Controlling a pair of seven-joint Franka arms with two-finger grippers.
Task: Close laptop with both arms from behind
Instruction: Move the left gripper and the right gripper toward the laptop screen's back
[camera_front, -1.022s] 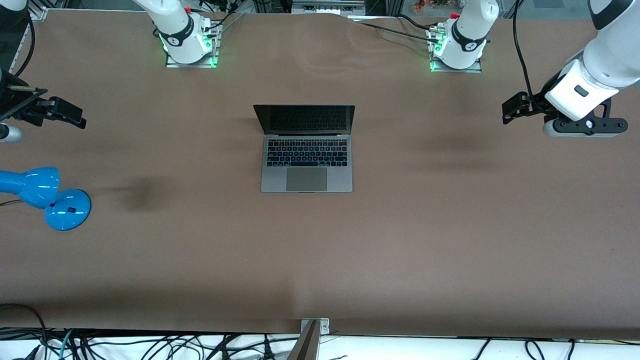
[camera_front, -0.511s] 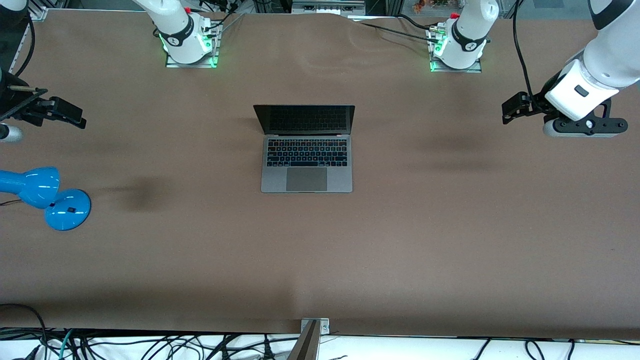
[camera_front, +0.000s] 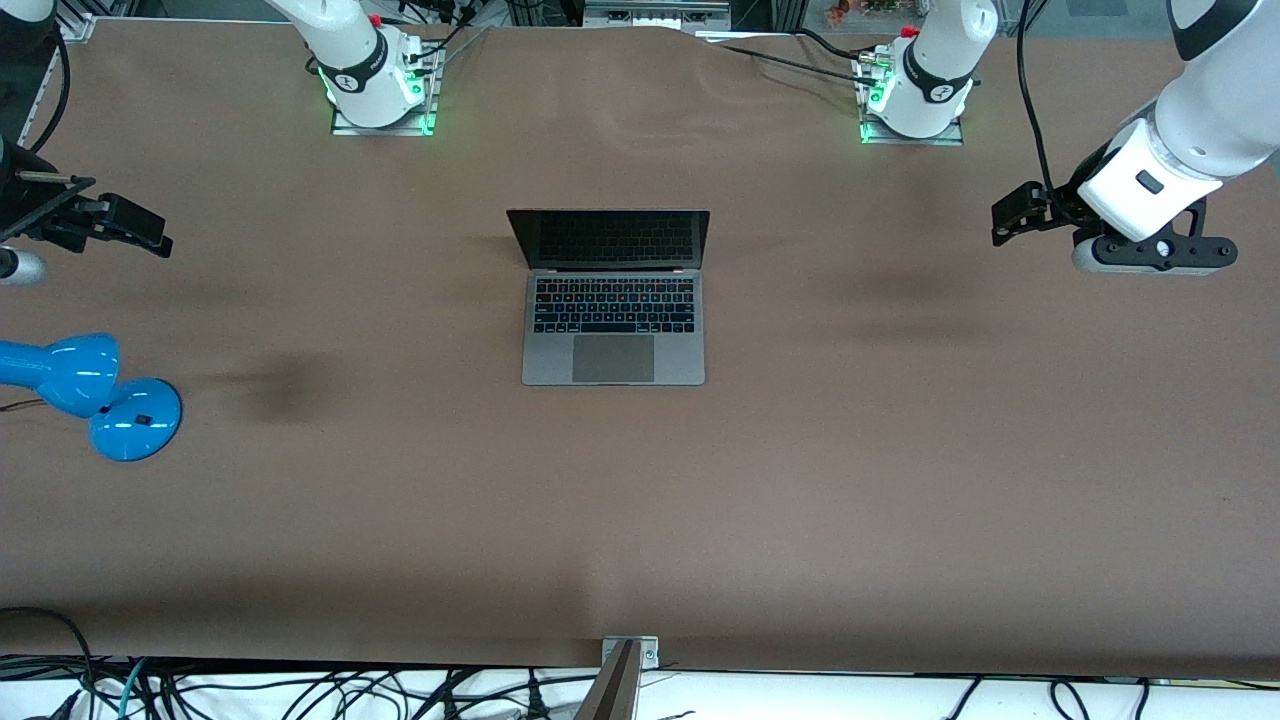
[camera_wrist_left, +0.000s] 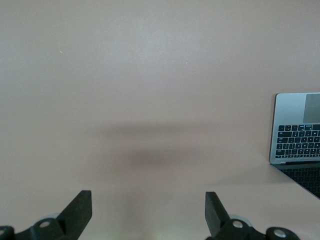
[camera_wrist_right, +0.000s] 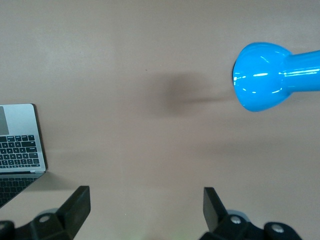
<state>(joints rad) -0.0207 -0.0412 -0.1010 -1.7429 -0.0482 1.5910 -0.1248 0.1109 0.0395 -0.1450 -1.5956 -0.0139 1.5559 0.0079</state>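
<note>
Sitting mid-table on brown matting, the slim grey metal laptop (camera_front: 613, 300) is open: black keyboard, large trackpad, dark screen upright. Glossy blue lamp (camera_front: 85, 390) stands nearer the camera at the right arm's end. Left gripper (camera_wrist_left: 148, 212) hangs over bare matting, fingers spread, empty. Right gripper (camera_wrist_right: 146, 209) likewise, near the lamp.

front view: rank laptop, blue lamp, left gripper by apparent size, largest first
1. laptop, open in the middle of the table.
2-3. left gripper and blue lamp: unsure. The gripper hangs in the air, nearer the camera, and the lamp is cut off by the view's edge.
</note>
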